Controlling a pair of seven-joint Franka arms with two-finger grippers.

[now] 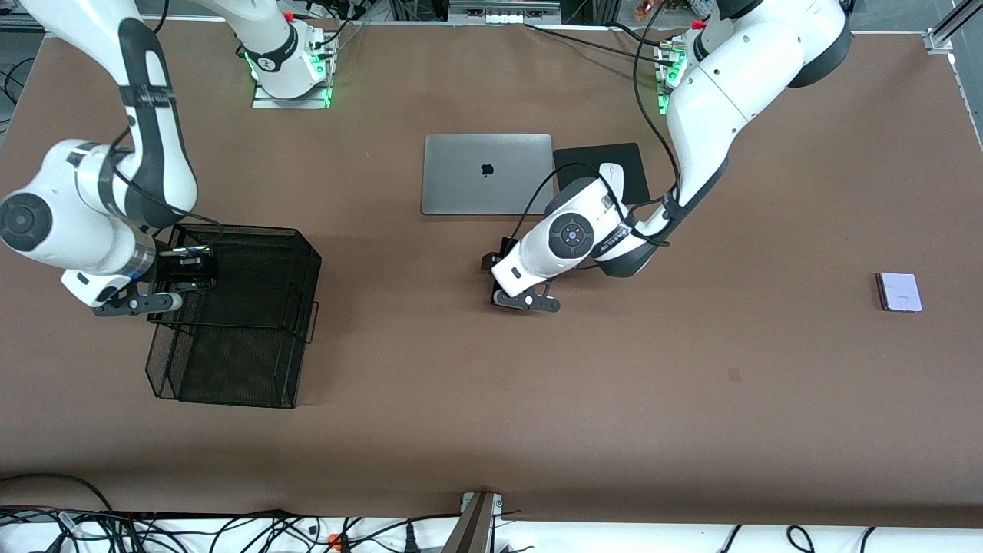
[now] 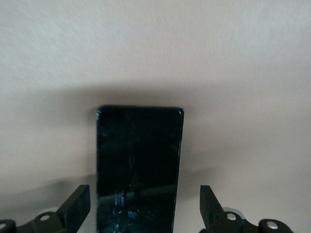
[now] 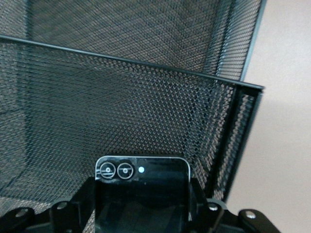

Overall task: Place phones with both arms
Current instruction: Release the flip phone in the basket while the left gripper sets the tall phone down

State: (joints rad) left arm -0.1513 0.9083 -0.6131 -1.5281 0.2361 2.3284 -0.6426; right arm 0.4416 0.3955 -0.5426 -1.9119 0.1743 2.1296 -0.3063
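A long slim black phone (image 2: 139, 160) lies flat on the brown table between the fingers of my left gripper (image 2: 144, 194), which is open with a gap on each side. In the front view that gripper (image 1: 499, 283) sits low on the table, nearer the camera than the laptop, and hides this phone. My right gripper (image 3: 141, 196) is shut on a small squarish black phone (image 3: 141, 184) with two camera rings and a pale dot, held over the black mesh basket (image 3: 146, 107). In the front view it (image 1: 188, 273) hangs above the basket (image 1: 230, 369). A pale lavender phone (image 1: 900, 292) lies toward the left arm's end.
A shut silver laptop (image 1: 487, 174) lies mid-table with a black mat (image 1: 607, 156) beside it, partly covered by the left arm. Cables run along the table edge nearest the camera.
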